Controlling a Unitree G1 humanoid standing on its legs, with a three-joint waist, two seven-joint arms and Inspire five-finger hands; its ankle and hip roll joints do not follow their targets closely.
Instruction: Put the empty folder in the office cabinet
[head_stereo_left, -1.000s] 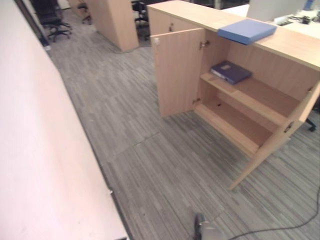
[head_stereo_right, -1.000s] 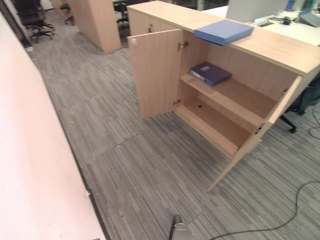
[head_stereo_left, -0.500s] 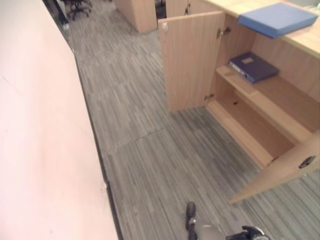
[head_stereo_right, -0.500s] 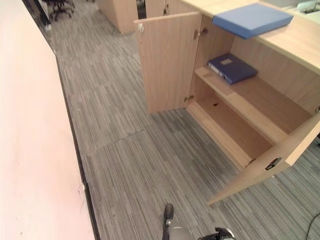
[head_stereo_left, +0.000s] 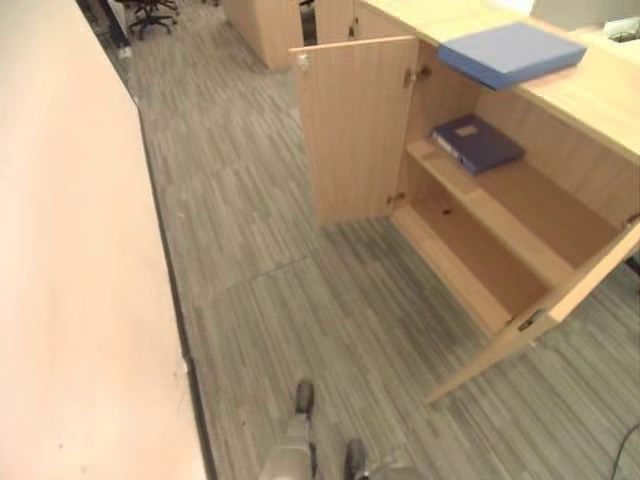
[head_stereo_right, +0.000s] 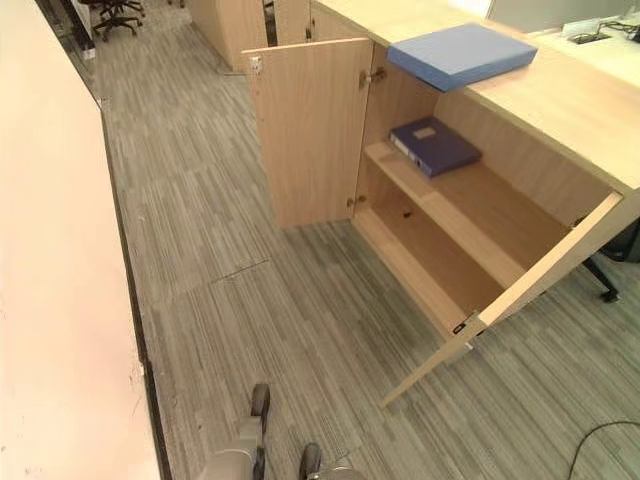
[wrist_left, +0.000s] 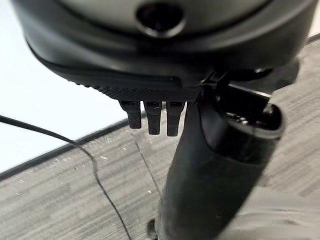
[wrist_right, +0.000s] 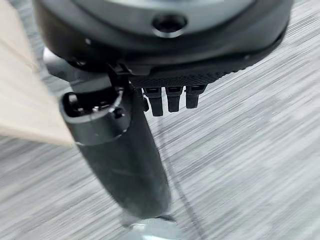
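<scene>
Looking down, I see the big wooden cabinet (head_stereo_left: 560, 95) with both doors open. A dark blue folder (head_stereo_left: 477, 143) lies on its upper shelf (head_stereo_left: 520, 205). The light blue folder (head_stereo_left: 511, 53) I want lies flat on the cabinet's top, one corner poking over the edge. I think it is light, stiff and smooth, so I would pinch that corner. My left hand (wrist_left: 152, 117) and right hand (wrist_right: 172, 100) hang over the floor, holding nothing, fingers straight.

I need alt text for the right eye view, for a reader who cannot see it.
A wooden office cabinet stands with both doors open; a dark blue folder lies on its upper shelf, and a light blue folder lies on its top. Grey striped carpet covers the floor in front.
</scene>
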